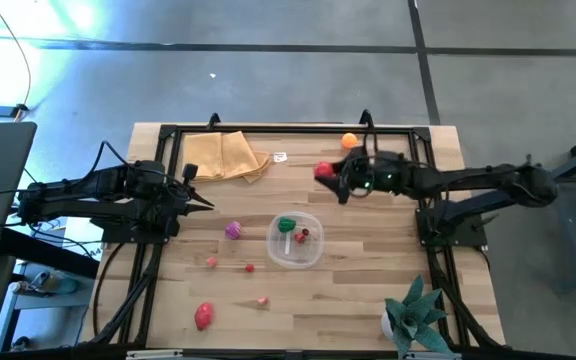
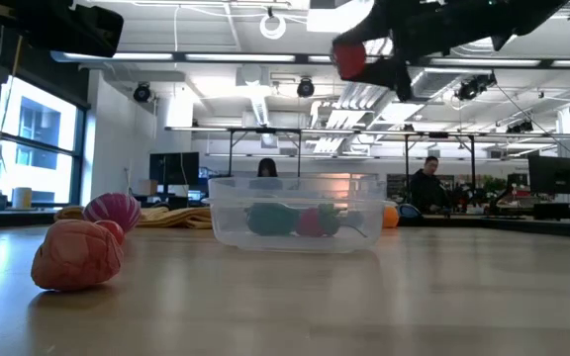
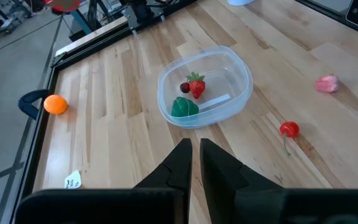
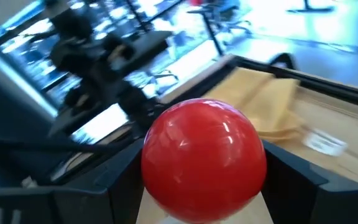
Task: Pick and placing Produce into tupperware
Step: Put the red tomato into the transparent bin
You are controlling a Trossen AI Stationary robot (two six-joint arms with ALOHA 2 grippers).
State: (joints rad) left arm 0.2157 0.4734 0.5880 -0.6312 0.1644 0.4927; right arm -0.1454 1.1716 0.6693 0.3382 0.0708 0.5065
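The clear round tub stands mid-table and holds a green piece, a strawberry and a small dark red one. My right gripper hovers high above the table's far right part, shut on a round red fruit, which also shows in the low view. My left gripper is shut and empty, left of the tub, pointing at it. Loose produce lies on the wood: an orange, a magenta piece, a red one and small pink bits. My right gripper pinches the round red fruit between its two fingers, one on each side of its widest part. The fruit is lifted clear, well above the table and higher than the tub's rim.
A tan folded cloth lies at the far left of the table. A spiky green potted plant stands at the near right corner. A black frame runs round the table edges. People sit at desks in the room behind.
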